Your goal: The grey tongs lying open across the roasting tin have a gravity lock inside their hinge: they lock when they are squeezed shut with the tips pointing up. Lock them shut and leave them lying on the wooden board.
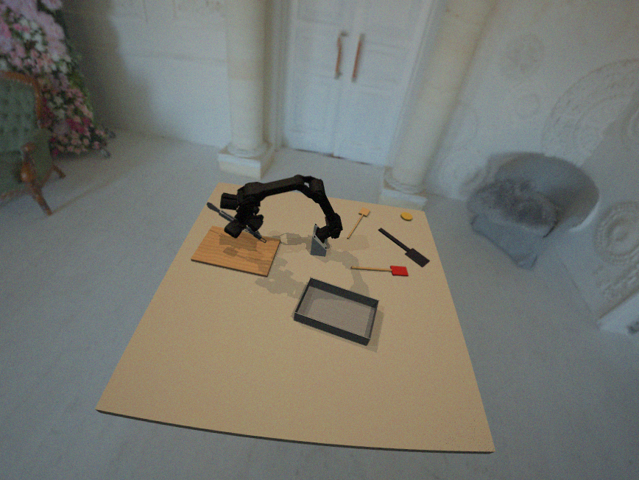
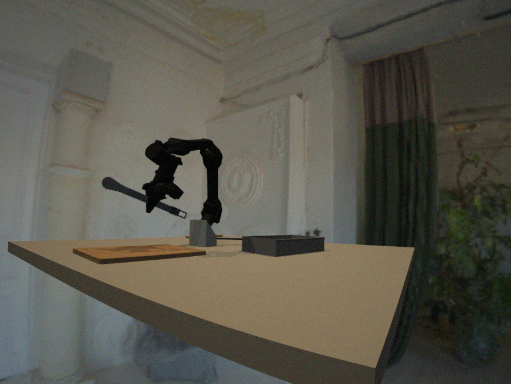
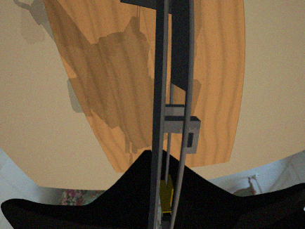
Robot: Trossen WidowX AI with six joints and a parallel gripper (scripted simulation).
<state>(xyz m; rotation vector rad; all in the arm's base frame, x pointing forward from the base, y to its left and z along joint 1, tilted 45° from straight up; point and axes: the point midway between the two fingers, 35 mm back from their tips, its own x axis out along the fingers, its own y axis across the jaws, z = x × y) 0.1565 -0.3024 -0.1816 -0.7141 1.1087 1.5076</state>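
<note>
The grey tongs (image 1: pixel 258 235) (image 2: pixel 128 191) (image 3: pixel 159 70) are in the air above the wooden board (image 1: pixel 258 264) (image 2: pixel 92 253) (image 3: pixel 226 105). In the exterior view they slant, with the scalloped tip end higher at the left and the hinge end with its loop lower at the right. Their two arms lie close together, nearly parallel, in the wrist view. My gripper (image 1: pixel 244 226) (image 2: pixel 151 202) (image 3: pixel 153 156) is shut on the tongs around the middle of their arms. Whether the lock has caught cannot be seen. The roasting tin (image 1: pixel 330 328) (image 2: pixel 299 247) holds no tongs.
The grey arm base (image 1: pixel 318 250) (image 2: pixel 198 235) stands between the board and several utensils. These include an orange-headed turner (image 1: pixel 364 211), a dark turner (image 1: pixel 417 257) and a red-headed spatula (image 1: pixel 399 270). A yellow disc (image 1: pixel 406 216) lies at the back right.
</note>
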